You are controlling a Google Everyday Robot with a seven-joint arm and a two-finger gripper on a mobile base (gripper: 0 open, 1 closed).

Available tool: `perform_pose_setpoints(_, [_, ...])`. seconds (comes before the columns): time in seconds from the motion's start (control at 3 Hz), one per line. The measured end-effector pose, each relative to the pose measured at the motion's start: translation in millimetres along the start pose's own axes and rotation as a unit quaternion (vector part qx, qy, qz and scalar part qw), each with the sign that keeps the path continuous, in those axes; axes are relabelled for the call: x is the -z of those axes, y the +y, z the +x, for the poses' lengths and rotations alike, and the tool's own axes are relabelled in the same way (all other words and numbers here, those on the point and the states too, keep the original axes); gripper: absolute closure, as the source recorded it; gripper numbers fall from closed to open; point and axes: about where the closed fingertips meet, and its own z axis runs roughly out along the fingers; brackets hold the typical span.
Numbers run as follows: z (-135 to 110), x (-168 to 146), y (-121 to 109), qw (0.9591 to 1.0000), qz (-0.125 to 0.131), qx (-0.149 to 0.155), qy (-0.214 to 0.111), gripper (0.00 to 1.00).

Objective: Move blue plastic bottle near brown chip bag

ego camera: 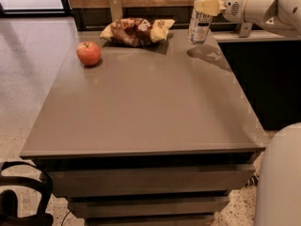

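The blue plastic bottle (199,21), clear with a white cap and a white-and-blue label, stands upright at the table's far right corner. My gripper (207,6) reaches in from the right and is shut on the bottle's upper body; a cream finger (208,6) lies across its front. The bottle's base is at or just above the tabletop; I cannot tell which. The brown chip bag (137,30), dark brown with yellow ends, lies at the far middle of the table, about a hand's width left of the bottle.
A red apple (89,53) sits on the far left of the grey table (146,107). A dark counter (263,79) adjoins the table's right side, under my arm (263,6). A wooden wall runs behind. A black object (19,201) is on the floor, lower left.
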Motion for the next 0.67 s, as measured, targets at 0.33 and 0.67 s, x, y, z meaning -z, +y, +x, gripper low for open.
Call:
perform_pose_setpoints(0.33, [4.2, -10.1, -10.8, 0.9998, 0.013, 0.014, 0.003, 1.0])
perform_pose_setpoints(0.67, [14.3, -22.2, -16.3, 0.9981, 0.033, 0.04, 0.033, 1.0])
